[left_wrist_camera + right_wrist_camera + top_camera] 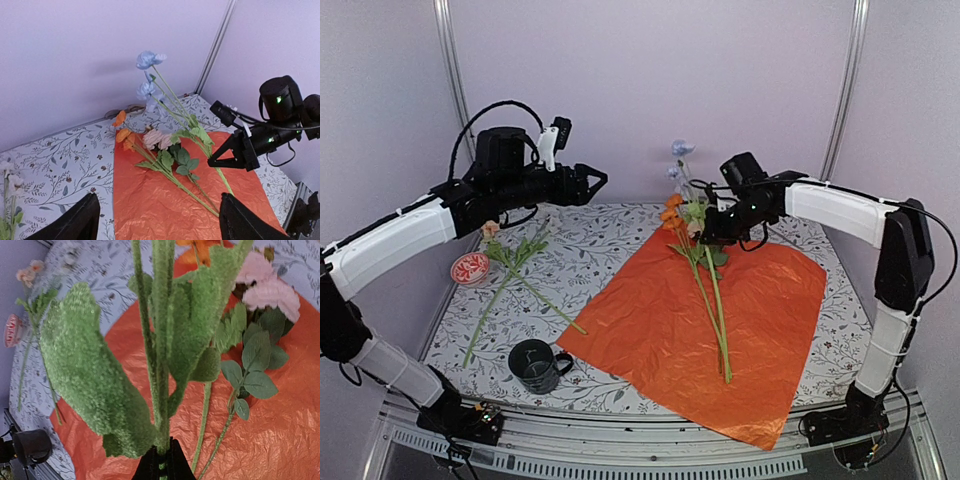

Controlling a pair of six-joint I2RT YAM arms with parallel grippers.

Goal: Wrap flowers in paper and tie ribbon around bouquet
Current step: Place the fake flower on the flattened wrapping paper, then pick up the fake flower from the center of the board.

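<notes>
**Several stems on the orange sheet, one more pinched by the right arm**

A few flowers (705,290) lie on the paper (770,310), with orange and peach heads at the far corner and their green stems running toward the near edge. The paper lies flat with its orange-red side up, right of centre on the leaf-printed tablecloth (600,250), and its near corner reaches the table's front edge.

The right gripper (705,232) hangs over the heads of those flowers. Its fingers are closed on the middle of a blue-headed stem (680,150), which stands tilted with its pale blue heads up against the back wall. The right wrist view shows the fingertips clamped on the green stalk, just under its big fuzzy leaves.

More loose stems (510,275) lie on the cloth at the left, well apart from the paper.

The left gripper (598,182) is raised above the table's far left, jaws spread wide and gripping nothing.

There are two containers. A black mug (535,365) stands upright just beside the paper's left corner, with its handle toward the sheet. A small red-and-white dish (471,268) sits at the left edge, near the heads of the loose stems. I cannot tell what either one contains.
</notes>
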